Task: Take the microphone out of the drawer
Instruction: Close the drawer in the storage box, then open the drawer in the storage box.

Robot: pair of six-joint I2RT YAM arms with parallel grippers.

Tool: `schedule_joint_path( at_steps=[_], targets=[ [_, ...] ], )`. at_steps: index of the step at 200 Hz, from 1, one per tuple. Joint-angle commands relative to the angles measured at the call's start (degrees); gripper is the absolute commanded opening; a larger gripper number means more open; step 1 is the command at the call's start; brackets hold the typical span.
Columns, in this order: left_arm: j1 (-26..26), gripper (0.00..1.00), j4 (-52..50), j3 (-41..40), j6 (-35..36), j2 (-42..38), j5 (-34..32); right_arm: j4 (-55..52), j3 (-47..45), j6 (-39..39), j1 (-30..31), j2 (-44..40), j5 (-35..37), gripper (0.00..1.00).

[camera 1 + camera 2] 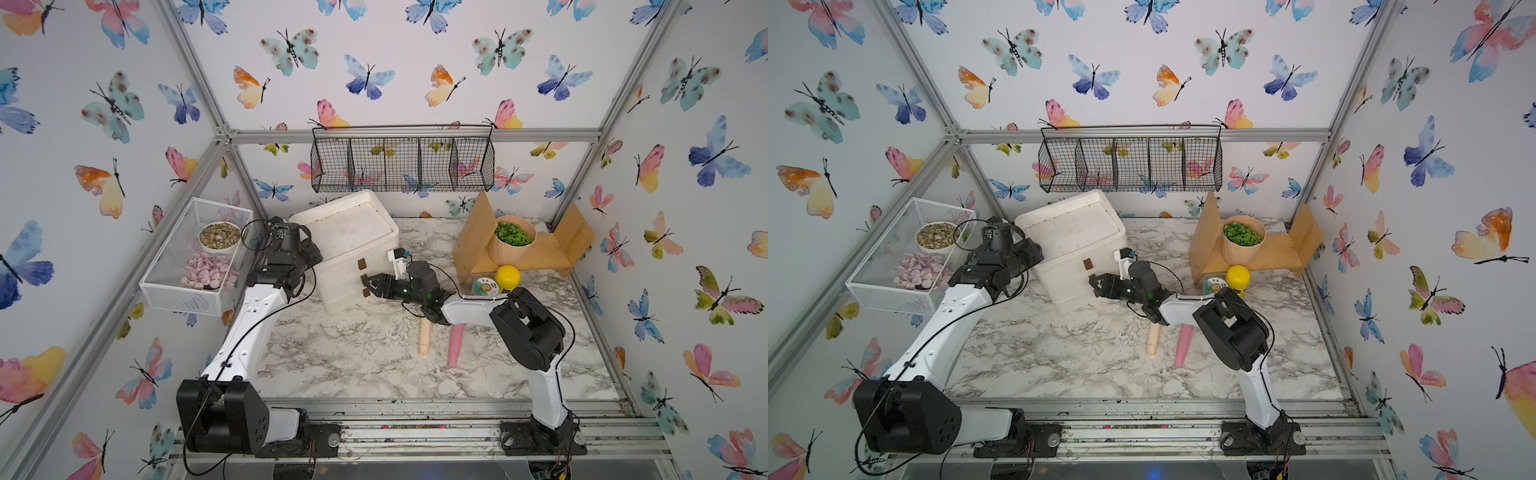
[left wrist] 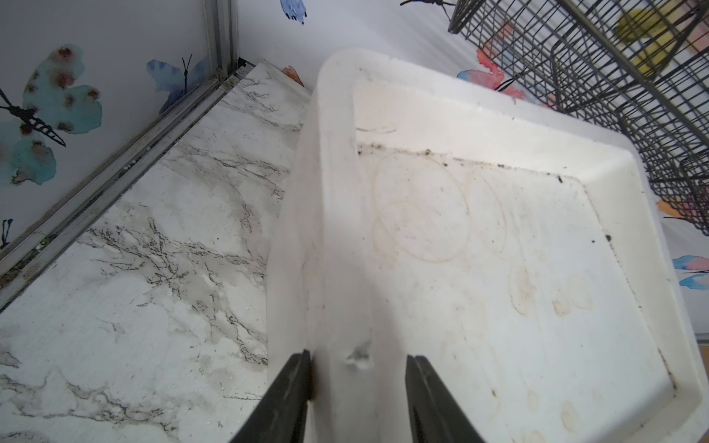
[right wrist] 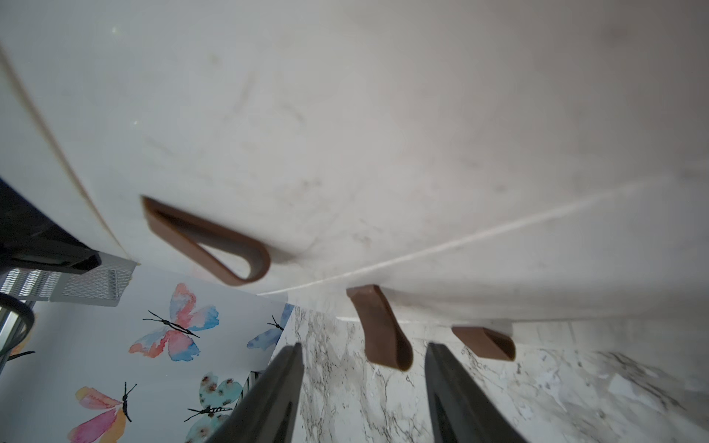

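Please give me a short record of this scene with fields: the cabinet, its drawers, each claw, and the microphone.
cabinet: white plastic drawer cabinet, standing on the marble-pattern table
drawers: three drawer fronts, all seemingly closed
left claw: clamped across the cabinet's top rim
right claw: open, at the middle brown loop handle, not gripping it
microphone: not visible

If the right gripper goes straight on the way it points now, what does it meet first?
Most likely the middle brown pull tab: in the wrist view it sits in line between the open fingers of the right gripper. Right behind it is the front of the white drawer unit.
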Motion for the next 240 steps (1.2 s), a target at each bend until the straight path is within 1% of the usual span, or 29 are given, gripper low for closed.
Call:
schedule_joint_path(
  at_steps=[1, 25, 77, 96, 129, 148, 181, 240],
  targets=[
    [-2.0, 0.45, 2.2, -0.6, 0.2, -0.9, 7.0, 1.6, 2.6, 1.1, 0.1, 1.7, -1.5, 0.58],
    [-2.0, 0.45, 2.3, -0.4, 0.0, -1.0, 7.1, 1.8, 3.8, 1.7, 0.1, 3.0, -1.8, 0.57],
    [-2.0, 0.45, 2.4, -0.8, -0.7, -0.8, 7.1, 1.9, 3.8, 2.0, 0.1, 4.0, -1.8, 0.45],
    [-2.1, 0.45, 2.4, -0.9, -0.8, -0.6, 7.3, 2.4, 3.6, 2.4, 0.1, 4.4, -2.1, 0.35],
    [-2.0, 0.45, 2.6, -1.1, -0.9, -0.5, 6.7, 3.3, 3.0, 2.8, 0.1, 4.3, -2.8, 0.11],
    [-2.0, 0.45, 2.7, -1.2, -0.9, -0.4, 6.5, 3.7, 2.1, 2.7, 0.1, 3.7, -2.9, 0.03],
    [-2.0, 0.45, 3.2, -1.4, -1.3, 0.0, 6.5, 4.6, -1.2, 2.6, 0.1, 1.5, -3.1, 0.01],
    [-2.0, 0.45, 4.2, -1.0, -2.0, 0.4, 6.6, 3.7, -9.0, 0.5, 0.2, -5.2, -3.6, 0.01]
  ],
)
